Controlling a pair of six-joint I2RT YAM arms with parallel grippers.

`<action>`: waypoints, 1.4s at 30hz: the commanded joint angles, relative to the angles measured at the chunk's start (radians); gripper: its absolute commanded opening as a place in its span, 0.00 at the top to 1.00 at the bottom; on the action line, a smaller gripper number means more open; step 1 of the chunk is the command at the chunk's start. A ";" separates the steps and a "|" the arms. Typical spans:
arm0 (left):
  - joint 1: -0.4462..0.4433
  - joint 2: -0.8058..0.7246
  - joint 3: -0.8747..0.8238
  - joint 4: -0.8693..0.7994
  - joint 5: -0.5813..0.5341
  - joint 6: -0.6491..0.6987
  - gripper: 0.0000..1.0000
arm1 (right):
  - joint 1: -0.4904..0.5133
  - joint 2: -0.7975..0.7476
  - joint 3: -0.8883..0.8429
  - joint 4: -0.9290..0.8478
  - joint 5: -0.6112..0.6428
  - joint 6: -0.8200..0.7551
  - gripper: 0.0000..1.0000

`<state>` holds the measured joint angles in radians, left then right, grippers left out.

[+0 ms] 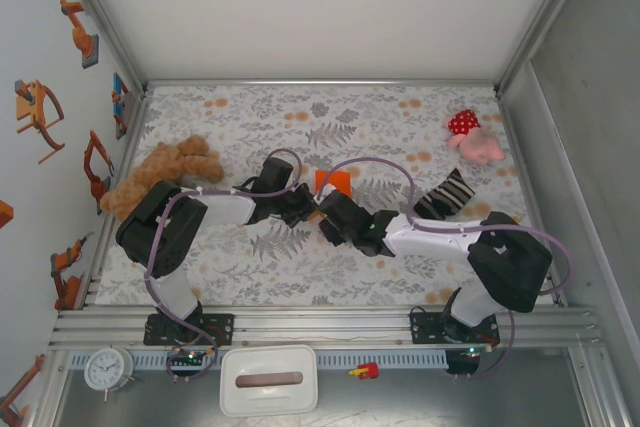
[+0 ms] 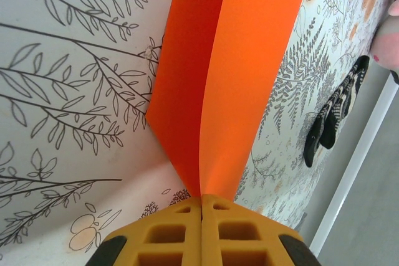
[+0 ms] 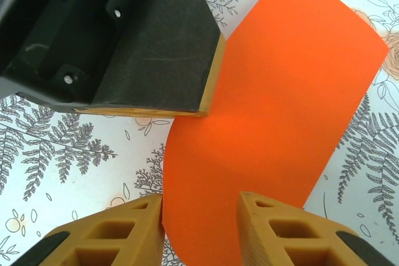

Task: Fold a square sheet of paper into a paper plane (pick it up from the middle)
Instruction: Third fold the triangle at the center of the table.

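**A:** Just right of the teddy bear, on the flowered table, what was that orange thing?

**B:** That was the square sheet of paper. It was bowed into a loose fold rather than lying flat.

**A:** Who had hold of it?

**B:** The left gripper. Its two fingers were pressed tight together with the crease of the sheet pinched between them, and both halves fanned out from the tips.

**A:** And the right gripper?

**B:** It sat on the side of the paper away from the bear, nose to nose with the left one. Its fingers were spread, and one edge of the sheet lay in the gap between them. Whether either pad touched the paper, I could not tell.

**A:** Anything else about?

**B:** A striped sock lay farther right of the bear, past the paper. A red-and-pink spotted plush toy lay farther from the bear again. Both were well apart from the sheet.
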<state>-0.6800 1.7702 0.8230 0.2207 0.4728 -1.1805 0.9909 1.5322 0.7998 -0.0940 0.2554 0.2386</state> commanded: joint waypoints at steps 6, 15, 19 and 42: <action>0.003 -0.035 0.011 -0.009 0.021 -0.014 0.94 | -0.005 0.032 0.013 0.018 -0.007 0.008 0.69; 0.022 -0.063 -0.012 -0.005 0.019 -0.025 0.89 | -0.027 0.001 -0.005 0.039 -0.060 0.005 0.98; 0.064 -0.104 -0.044 -0.020 0.014 -0.016 0.76 | -0.045 -0.023 -0.022 0.049 -0.137 0.004 1.00; 0.084 0.054 0.137 -0.062 0.081 0.115 0.77 | -0.148 -0.018 -0.125 0.184 -0.622 0.070 1.00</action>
<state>-0.5842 1.7870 0.9127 0.1612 0.5167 -1.1030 0.8555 1.5143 0.6922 0.0471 -0.3031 0.2882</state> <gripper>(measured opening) 0.241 0.049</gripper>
